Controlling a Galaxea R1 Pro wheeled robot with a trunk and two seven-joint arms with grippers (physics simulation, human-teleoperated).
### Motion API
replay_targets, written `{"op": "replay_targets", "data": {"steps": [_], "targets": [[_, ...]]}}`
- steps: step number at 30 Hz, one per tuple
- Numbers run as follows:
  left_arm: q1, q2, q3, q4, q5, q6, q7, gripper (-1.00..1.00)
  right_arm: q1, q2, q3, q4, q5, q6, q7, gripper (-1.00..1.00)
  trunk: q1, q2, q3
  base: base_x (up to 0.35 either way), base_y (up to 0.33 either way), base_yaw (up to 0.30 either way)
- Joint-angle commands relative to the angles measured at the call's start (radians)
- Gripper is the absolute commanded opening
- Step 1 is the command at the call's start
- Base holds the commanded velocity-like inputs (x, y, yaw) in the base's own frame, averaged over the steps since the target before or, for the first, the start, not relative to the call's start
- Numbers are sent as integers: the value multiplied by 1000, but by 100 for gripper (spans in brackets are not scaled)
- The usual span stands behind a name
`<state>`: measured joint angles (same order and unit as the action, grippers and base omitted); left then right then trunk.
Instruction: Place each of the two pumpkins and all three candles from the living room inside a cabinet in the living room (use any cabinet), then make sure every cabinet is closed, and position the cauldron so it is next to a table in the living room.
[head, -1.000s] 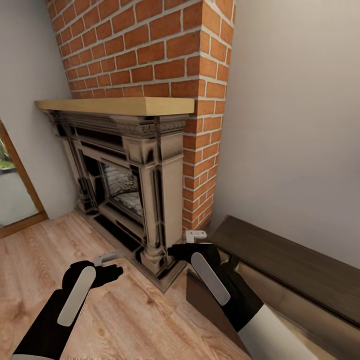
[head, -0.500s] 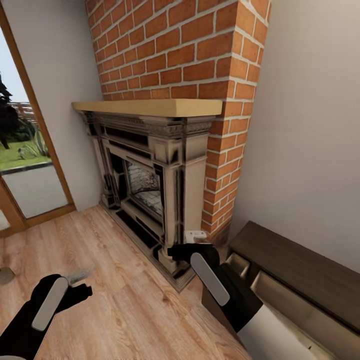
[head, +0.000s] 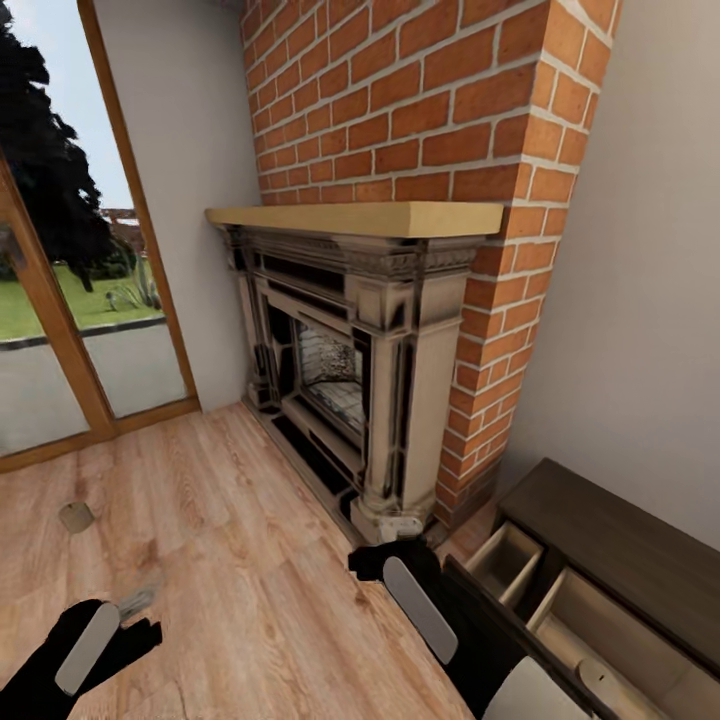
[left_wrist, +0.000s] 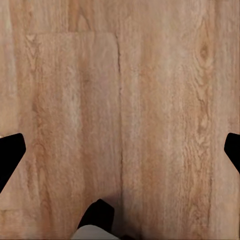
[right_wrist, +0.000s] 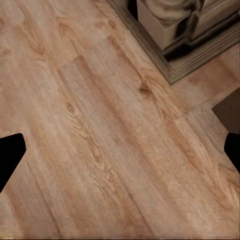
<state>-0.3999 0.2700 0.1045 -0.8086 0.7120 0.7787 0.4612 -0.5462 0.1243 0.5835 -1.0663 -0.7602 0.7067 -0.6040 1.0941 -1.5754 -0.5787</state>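
- Wood floor (head: 250, 560), one brick fireplace (head: 370, 330).
- One candle (head: 76, 516) lying on the floor.
- One cabinet (head: 600, 540), two drawers open.
- Left gripper (left_wrist: 120, 150), right gripper (right_wrist: 120, 155): fingers apart, empty.

Our head camera has swung left: the glass door (head: 60, 330) now fills the left side, a candle (head: 76, 516) has come into sight on the floor (head: 250, 560), and the cabinet (head: 600, 570) shows its open drawers.
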Motion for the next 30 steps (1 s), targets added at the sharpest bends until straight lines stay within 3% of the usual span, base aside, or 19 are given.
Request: {"op": "replay_targets", "data": {"steps": [1,4,8,10,14,22,30], "targets": [[-1,0,-3,35,10,-40,-13,100,21,-1,22,14,-9,-27,-10,100,0,-1,0,0,0,272],[-1,-2,-6,120,9,-121,-40,100,41,0,137,147,-9,-159,-9,100,0,-1,2,0,0,272],[-1,-4,-9,153,8,-142,-45,100,44,0,211,289,-13,-307,3,100,0,-1,6,0,0,272],[-1,-5,-15,164,7,-156,-45,100,45,0,222,329,-14,-345,7,100,0,-1,7,0,0,272],[-1,-6,-32,216,-2,-252,-47,100,46,7,230,360,-14,-370,10,100,0,-1,10,1,39,272],[-1,-8,-70,249,-6,-302,-48,100,52,10,231,365,-19,-378,12,100,0,-1,16,82,196,274],[-1,-13,-75,272,-4,-346,-49,100,100,11,232,409,-15,-491,19,100,0,-1,16,163,253,288]]}}
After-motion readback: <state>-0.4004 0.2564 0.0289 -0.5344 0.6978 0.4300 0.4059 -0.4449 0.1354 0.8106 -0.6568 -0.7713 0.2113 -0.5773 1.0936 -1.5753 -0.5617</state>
